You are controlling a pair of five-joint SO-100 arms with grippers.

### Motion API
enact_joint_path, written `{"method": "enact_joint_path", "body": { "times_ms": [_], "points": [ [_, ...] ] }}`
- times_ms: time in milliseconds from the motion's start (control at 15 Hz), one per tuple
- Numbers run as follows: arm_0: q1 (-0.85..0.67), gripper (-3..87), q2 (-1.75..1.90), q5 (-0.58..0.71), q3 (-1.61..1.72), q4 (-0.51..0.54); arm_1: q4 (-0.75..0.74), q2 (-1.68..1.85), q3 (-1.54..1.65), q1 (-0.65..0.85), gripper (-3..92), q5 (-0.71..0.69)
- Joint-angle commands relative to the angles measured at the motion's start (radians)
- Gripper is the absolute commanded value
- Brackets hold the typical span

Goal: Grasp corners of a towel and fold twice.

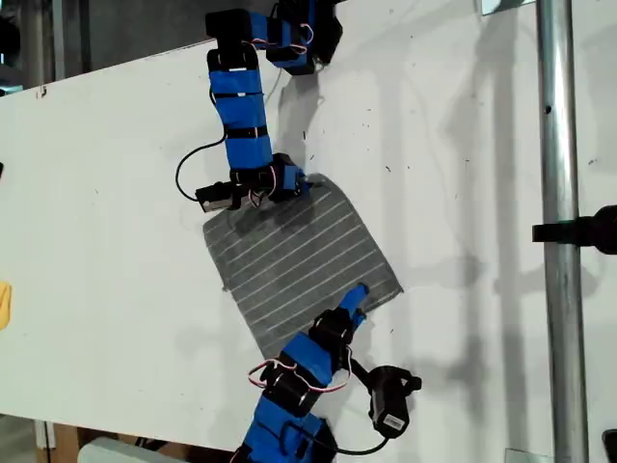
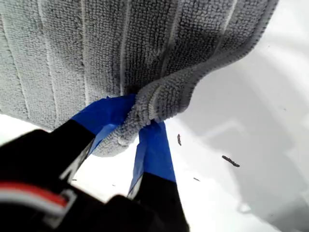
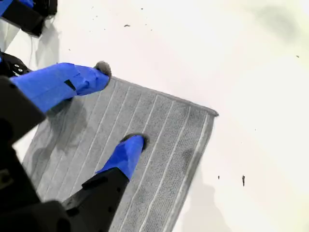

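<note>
My first gripper point(image 2: 140, 123) pinches a corner point(image 2: 154, 106) of the dark grey, white-striped square towel point(image 1: 299, 256). My second gripper point(image 3: 113, 113) is spread, one fingertip point(image 3: 130, 145) on the towel.

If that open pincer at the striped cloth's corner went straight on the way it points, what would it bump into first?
Most likely the towel itself: my second pincer is open and angled down, one fingertip apparently touching the cloth. Beyond the towel's far edge only bare table shows.
</note>
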Motion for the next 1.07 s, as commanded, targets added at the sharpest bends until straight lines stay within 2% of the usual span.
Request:
{"method": "enact_joint_path", "body": {
  "times_ms": [0,267,400,667,867,1000],
  "points": [
    [-0.005,22.7,-0.018,-0.020,0.037,-0.077,0.009,0.077,-0.044,-0.008,-0.2,-0.002],
    [-0.017,23.4,-0.282,-0.060,0.003,-0.146,0.012,0.078,-0.046,-0.011,-0.2,-0.002],
    [-0.021,23.6,-0.443,-0.080,-0.023,-0.213,0.012,0.078,-0.046,-0.014,-0.2,-0.002],
    [-0.032,24.7,-0.755,-0.089,-0.222,-0.230,0.012,0.084,-0.043,-0.015,-0.2,-0.002],
    [-0.029,9.5,-0.792,-0.127,-0.222,-0.238,0.014,0.086,-0.038,-0.014,-0.2,-0.003],
    [-0.029,4.4,-0.795,-0.144,-0.199,-0.245,0.011,0.086,-0.037,-0.017,-0.2,-0.003]
  ]
}}
